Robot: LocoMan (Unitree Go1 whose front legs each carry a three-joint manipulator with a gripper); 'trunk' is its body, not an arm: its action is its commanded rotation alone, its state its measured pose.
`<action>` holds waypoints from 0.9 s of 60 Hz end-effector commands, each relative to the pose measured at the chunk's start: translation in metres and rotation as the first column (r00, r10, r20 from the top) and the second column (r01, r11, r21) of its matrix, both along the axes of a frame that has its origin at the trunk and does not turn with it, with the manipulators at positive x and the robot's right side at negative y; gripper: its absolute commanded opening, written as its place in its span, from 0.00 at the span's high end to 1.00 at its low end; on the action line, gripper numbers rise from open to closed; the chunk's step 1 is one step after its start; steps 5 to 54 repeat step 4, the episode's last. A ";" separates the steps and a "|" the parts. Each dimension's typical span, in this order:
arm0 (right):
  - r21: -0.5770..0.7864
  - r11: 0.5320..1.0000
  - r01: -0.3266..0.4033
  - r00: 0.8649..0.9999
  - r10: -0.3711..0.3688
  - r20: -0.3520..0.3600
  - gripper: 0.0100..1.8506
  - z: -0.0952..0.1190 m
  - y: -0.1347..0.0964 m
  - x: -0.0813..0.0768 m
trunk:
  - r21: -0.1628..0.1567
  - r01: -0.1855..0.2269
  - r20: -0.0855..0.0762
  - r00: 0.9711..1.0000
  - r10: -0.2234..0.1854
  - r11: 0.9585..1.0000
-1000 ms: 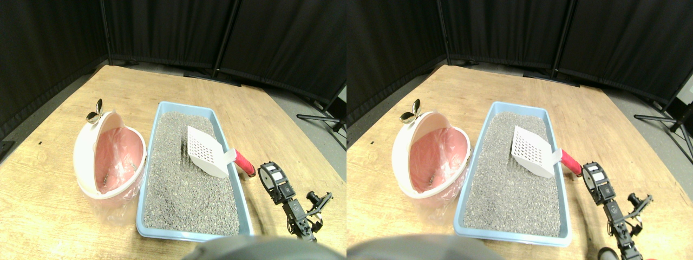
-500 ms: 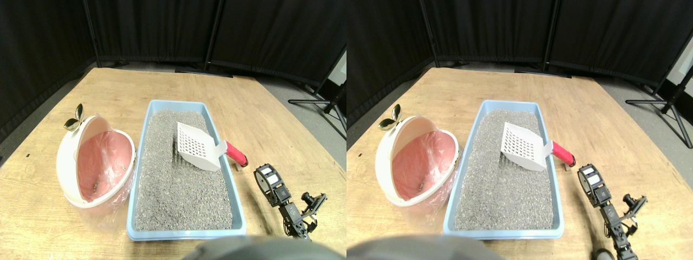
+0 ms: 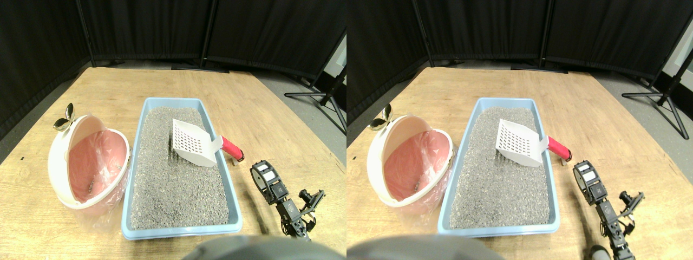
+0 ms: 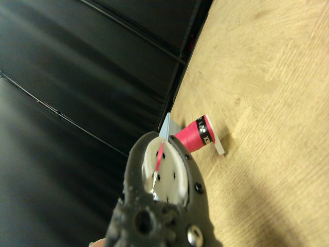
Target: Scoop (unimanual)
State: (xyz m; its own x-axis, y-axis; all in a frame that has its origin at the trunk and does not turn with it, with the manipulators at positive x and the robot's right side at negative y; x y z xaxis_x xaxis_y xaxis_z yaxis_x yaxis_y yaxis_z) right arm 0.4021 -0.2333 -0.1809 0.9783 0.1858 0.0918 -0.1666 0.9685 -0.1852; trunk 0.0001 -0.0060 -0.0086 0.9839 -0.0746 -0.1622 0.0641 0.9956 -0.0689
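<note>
Blue tray (image 3: 234, 197) holds grey litter (image 3: 176, 179); white scoop (image 3: 190, 143) rests there.

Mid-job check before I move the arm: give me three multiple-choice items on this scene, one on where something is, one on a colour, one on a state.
1. Where does the white scoop lie?
A. in the pink-lined bin
B. on the litter in the blue litter tray
C. on the wooden tabletop

2. What colour is the scoop's handle?
A. red
B. green
C. black

3. Is the right gripper holding the scoop?
A. yes, by the handle
B. yes, by the blade
C. no, it is apart from it

Answers: 1 B, its slotted blade rests on the grey litter inside the blue litter tray. 2 A, the handle sticks out over the tray's rim. 3 C, wooden tabletop shows between them.
</note>
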 end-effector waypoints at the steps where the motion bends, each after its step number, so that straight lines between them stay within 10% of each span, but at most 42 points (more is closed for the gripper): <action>1: -0.001 1.000 0.001 0.999 -0.001 0.039 0.98 0.007 0.005 0.000 | -0.028 0.011 0.015 1.000 -0.011 1.000; 54: 0.006 1.000 -0.007 0.999 0.007 0.044 0.98 0.007 0.006 0.000 | -0.026 0.012 0.013 1.000 -0.012 1.000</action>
